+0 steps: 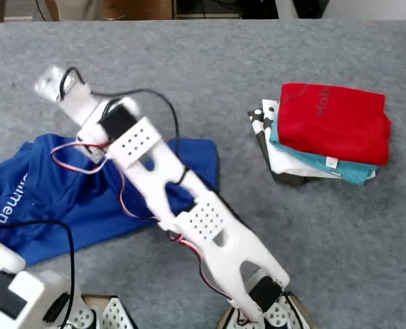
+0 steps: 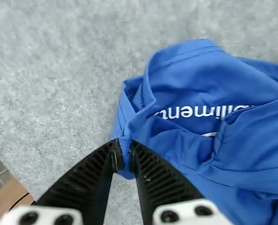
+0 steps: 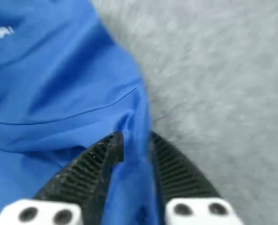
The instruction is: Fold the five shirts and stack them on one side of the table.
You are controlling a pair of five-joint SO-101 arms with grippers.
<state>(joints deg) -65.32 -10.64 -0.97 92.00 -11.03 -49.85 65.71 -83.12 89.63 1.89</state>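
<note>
The left gripper (image 2: 123, 157) pinches a corner of the crumpled blue cloth shirt (image 2: 214, 84) between its fingers, and the right gripper (image 3: 135, 143) is part open over another edge. The shirt lies on the grey felt worktop (image 1: 257, 55), well apart from the red-topped stack of folded shirts (image 1: 329, 127). This looks like the last shirt's fold, needing both edges carried over together.

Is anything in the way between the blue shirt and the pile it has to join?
Nothing visible: bare grey table lies between the blue shirt and the folded stack. Only the left gripper pinches the shirt's edge.
</note>
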